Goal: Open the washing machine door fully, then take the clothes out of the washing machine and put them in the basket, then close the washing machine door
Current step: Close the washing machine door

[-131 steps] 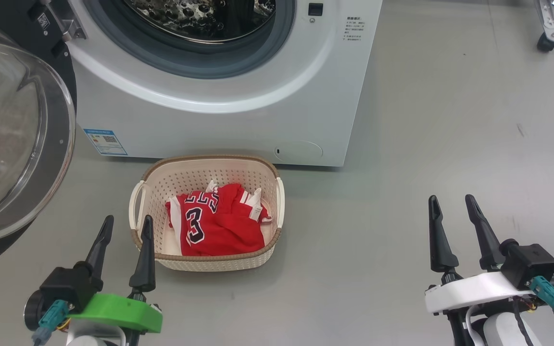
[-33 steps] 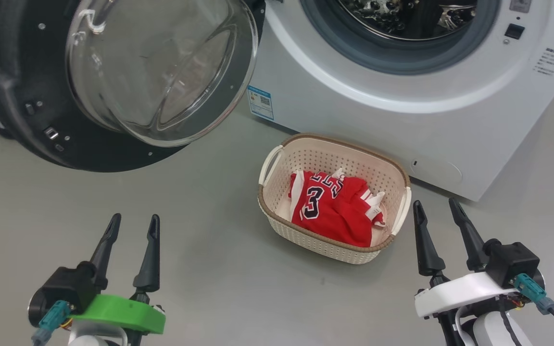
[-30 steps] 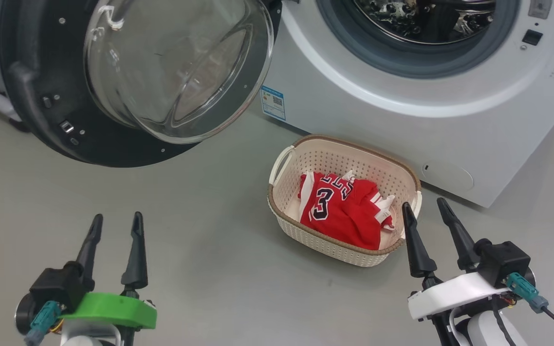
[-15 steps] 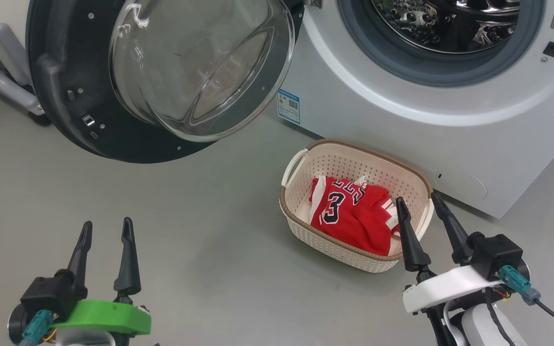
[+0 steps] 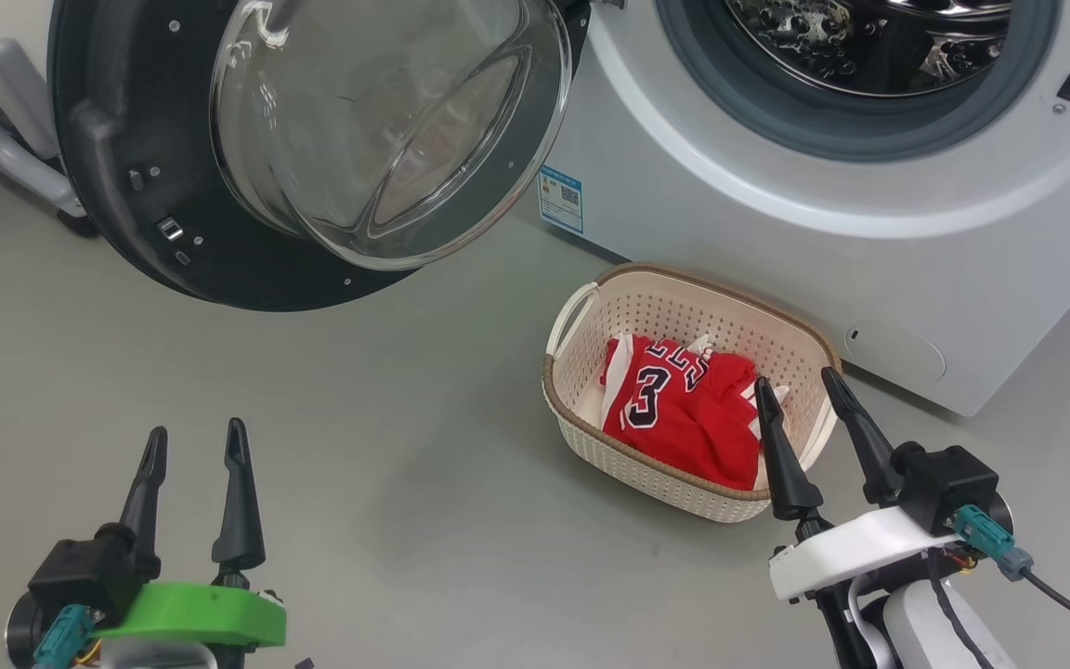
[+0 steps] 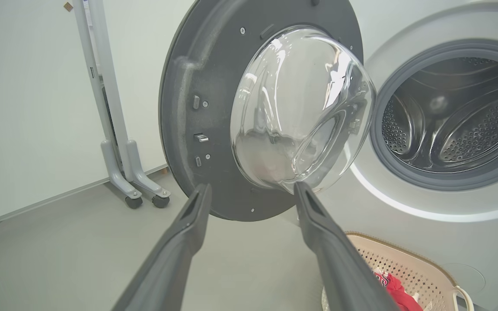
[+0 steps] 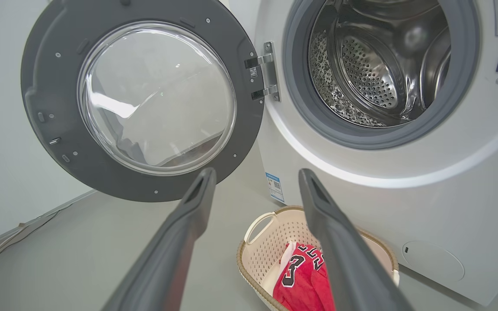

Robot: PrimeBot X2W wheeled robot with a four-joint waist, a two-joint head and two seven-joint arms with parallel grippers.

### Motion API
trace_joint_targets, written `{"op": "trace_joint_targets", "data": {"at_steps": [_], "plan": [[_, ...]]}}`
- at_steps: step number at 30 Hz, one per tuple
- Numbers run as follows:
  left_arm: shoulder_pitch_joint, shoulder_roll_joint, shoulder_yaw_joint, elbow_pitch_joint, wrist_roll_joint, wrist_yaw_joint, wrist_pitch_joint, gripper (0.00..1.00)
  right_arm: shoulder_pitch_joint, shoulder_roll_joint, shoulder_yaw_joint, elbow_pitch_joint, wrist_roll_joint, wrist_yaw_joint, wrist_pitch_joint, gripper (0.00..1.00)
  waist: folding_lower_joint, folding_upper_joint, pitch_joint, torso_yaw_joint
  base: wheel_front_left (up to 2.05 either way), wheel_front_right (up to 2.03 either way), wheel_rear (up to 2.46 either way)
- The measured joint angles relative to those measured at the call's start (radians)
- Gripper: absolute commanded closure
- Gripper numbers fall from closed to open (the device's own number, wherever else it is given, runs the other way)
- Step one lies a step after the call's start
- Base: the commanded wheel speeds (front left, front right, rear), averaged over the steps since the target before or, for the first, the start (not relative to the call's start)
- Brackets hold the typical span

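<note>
Washing machine door [image 5: 126,232] swung wide, drum [image 7: 374,65] showing no garment, clothes [image 5: 684,409] lying in basket [image 5: 628,465]; closing the door remains; left gripper [image 5: 196,429] and right gripper [image 5: 793,376] jaws apart, empty.

Bystanders: grey floor [image 5: 312,418], white wall [image 6: 28,108], stand [image 6: 104,86].
Grey upright post on two legs with black casters [image 6: 133,202], parked close to wall; thin cable [image 7: 2,249] lying along wall base.

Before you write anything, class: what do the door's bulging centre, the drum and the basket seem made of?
Door centre: glossy clear glass, perhaps plastic; see-through with sharp highlights.
Drum: polished metal, likely steel; mirror-like, punched holes.
Basket: matte cream moulded plastic, it seems; perforated walls, brown woven-look rim.
</note>
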State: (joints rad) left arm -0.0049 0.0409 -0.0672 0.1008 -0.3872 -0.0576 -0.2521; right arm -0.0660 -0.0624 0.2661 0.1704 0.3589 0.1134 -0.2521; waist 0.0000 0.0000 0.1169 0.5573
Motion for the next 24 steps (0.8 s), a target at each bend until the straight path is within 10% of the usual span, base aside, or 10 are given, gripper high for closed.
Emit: {"op": "trace_joint_targets", "data": {"at_steps": [24], "plan": [[0.012,0.0,-0.002,-0.022,0.001,0.01,0.0,0.0,-0.031,-0.004,0.016,0.031,0.009,0.008,0.0,0.0,0.0,0.0,0.011,0.002,0.0,0.0,0.0]]}}
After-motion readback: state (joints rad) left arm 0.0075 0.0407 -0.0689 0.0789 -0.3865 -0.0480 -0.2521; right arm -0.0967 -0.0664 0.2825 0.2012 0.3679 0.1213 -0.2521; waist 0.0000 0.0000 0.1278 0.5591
